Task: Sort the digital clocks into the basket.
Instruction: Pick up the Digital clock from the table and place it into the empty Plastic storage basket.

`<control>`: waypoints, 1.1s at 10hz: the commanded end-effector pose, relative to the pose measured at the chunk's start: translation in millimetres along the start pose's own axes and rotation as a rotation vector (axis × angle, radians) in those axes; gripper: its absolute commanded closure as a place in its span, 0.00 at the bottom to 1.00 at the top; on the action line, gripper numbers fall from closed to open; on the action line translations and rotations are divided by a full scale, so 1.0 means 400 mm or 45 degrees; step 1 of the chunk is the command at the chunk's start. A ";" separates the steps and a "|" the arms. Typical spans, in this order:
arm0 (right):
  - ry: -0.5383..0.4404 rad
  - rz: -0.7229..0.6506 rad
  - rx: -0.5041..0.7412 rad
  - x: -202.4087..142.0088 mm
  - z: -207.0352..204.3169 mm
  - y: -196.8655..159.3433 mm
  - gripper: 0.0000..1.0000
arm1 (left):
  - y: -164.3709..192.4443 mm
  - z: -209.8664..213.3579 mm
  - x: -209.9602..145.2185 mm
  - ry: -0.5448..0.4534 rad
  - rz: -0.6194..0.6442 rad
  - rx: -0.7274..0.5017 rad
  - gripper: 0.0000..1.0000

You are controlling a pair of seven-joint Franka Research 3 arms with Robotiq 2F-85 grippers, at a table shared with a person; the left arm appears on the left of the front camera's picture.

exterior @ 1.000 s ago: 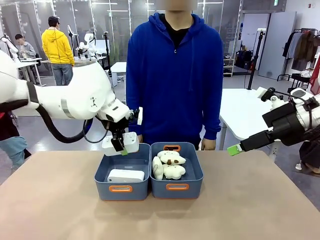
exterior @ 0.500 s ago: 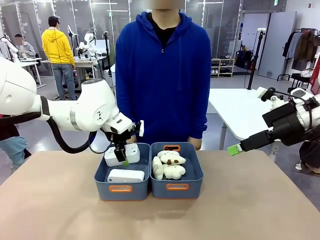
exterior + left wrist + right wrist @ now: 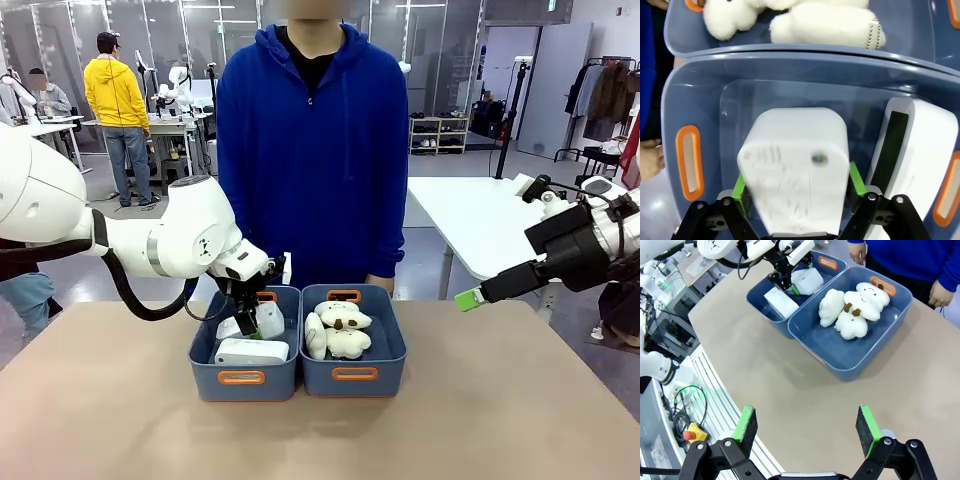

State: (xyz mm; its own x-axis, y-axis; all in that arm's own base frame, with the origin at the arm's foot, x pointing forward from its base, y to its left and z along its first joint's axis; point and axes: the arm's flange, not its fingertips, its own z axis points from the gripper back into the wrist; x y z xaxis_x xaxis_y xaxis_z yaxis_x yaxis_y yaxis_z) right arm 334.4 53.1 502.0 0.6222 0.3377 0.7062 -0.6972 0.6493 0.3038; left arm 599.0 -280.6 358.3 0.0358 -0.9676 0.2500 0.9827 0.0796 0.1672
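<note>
The left blue-grey basket point(image 3: 212, 384) holds both white digital clocks. One clock point(image 3: 250, 351) lies flat at its near end. The other clock point(image 3: 268, 318) stands tilted at the far end, between the fingers of my left gripper point(image 3: 249, 323), which reaches down into the basket. In the left wrist view this clock point(image 3: 795, 160) is blurred, and the green pads point(image 3: 740, 187) stand spread just off its sides, so my left gripper point(image 3: 797, 182) is open. The lying clock point(image 3: 912, 155) shows beside it. My right gripper point(image 3: 807, 425) hangs open and empty high off the table's right side point(image 3: 468, 298).
The adjoining right tub point(image 3: 388, 384) holds cream plush toys point(image 3: 338, 330). A person in a blue hoodie point(image 3: 310, 150) stands at the far edge, with one hand point(image 3: 940, 295) just behind the tubs. Bare tabletop point(image 3: 500, 400) lies in front and to both sides.
My left arm has lowered the clock from above the basket's far rim down into it, and its fingers have spread off the clock. The person has shifted left. The right arm is still.
</note>
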 end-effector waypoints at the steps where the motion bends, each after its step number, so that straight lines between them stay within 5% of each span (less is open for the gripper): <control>1: 0.000 0.003 -0.010 -0.001 -0.003 0.000 0.00 | -0.016 0.021 -0.006 0.013 0.003 0.016 0.01; 5: 0.000 0.003 -0.010 -0.001 -0.003 0.000 0.00 | -0.042 0.065 -0.046 -0.005 -0.040 0.135 0.00; 6: 0.000 0.003 -0.010 -0.001 -0.003 0.000 0.00 | 0.000 0.028 -0.003 -0.001 0.000 0.018 0.00; 11: 0.000 0.003 -0.010 -0.001 -0.003 0.000 0.00 | 0.000 0.028 -0.003 -0.001 0.000 0.018 0.00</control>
State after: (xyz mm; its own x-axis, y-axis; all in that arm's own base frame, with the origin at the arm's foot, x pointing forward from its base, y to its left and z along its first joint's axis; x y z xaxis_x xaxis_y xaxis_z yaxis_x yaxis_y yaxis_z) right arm 334.4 53.0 502.0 0.6223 0.3376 0.7063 -0.6972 0.6493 0.3039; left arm 593.2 -276.4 364.7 0.0288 -0.9676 0.2508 0.9785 0.0786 0.1906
